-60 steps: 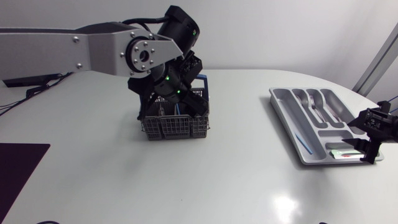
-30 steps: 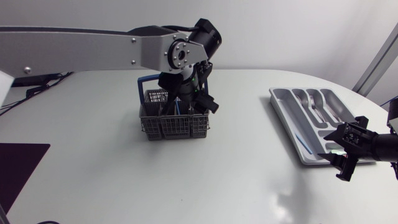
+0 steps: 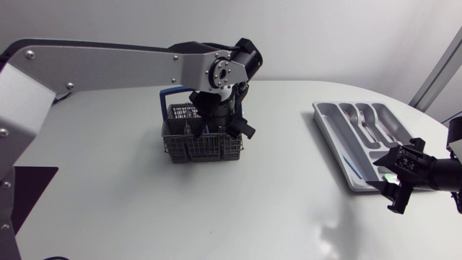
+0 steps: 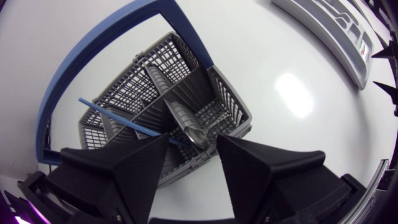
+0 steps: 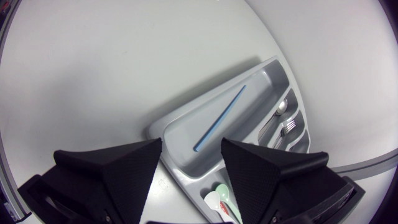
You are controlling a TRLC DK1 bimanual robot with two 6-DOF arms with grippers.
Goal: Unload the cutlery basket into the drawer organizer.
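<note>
Pick step: left gripper [image 4: 193, 144], fingers apart, hovers over the basket [image 3: 202, 148] by the tabletop's far edge and must next close on the spoon [image 4: 196, 133] inside; right gripper [image 5: 191, 152], also apart, hangs beside the organizer [image 3: 327, 125]

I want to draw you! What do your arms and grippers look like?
My left arm is a long, boxy, silver-grey link with a round black joint. The left gripper and right gripper are matte black, each with two broad wedge fingers.
</note>
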